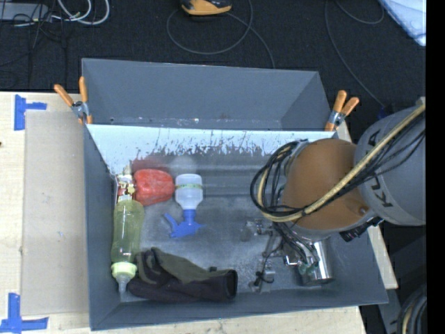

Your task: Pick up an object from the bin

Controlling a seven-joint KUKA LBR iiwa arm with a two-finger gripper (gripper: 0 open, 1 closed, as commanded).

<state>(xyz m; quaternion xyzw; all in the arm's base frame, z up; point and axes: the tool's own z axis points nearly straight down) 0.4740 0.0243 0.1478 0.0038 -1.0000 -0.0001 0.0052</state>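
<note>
My gripper (272,255) hangs low over the bare floor in the right half of the bin, below the orange wrist cover. No thing shows in it. Nearest on its left lies a dark olive and black cloth (182,275), crumpled along the front wall, its right end a short way from the gripper. Further left and back lies a small white spray bottle with a blue trigger head. A shiny metal piece (316,270) sits just right of the gripper; I cannot tell whether it is loose or part of the tool.
At the left wall a clear yellow-green bottle (126,236) lies lengthwise, cap toward the front. A red rounded lump (153,185) rests at the back left beside the spray bottle. The arm and its cables cover the bin's right side.
</note>
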